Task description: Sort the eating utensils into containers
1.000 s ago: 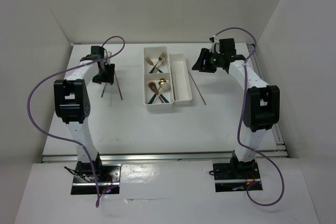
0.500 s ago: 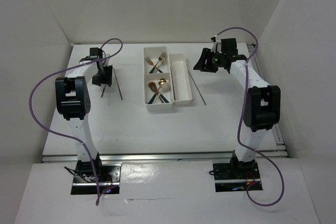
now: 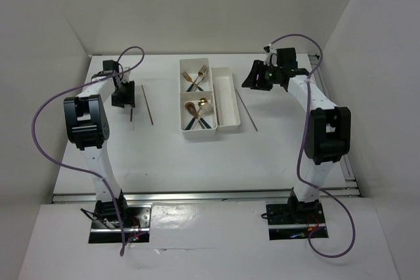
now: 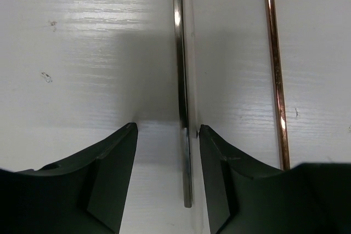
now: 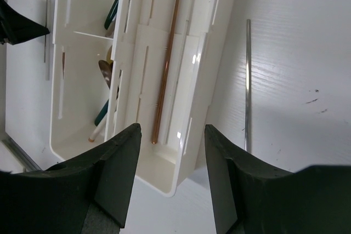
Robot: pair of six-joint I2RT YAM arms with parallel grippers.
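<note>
My left gripper [image 3: 124, 99] is open and low over the table, left of the white tray [image 3: 200, 133]. In the left wrist view its fingers [image 4: 167, 130] straddle the near end of a silvery chopstick [image 4: 181, 80], which lies flat close to the right finger [image 4: 216, 168]. A brown chopstick [image 4: 274, 69] lies to its right. My right gripper [image 3: 249, 80] is open and empty above the tray's right side [image 5: 173, 127]. A brown chopstick [image 5: 164, 64] lies in the long compartment. A silvery chopstick [image 5: 248, 80] lies on the table right of the tray [image 5: 197, 80].
Gold-headed forks [image 3: 195, 77] lie in the tray's far squarish compartment, and gold and brown spoons with teal handles [image 3: 199, 111] in the near one. White walls stand on three sides of the table.
My left gripper has moved a little left and now straddles the silvery chopstick. The right arm has hardly moved.
</note>
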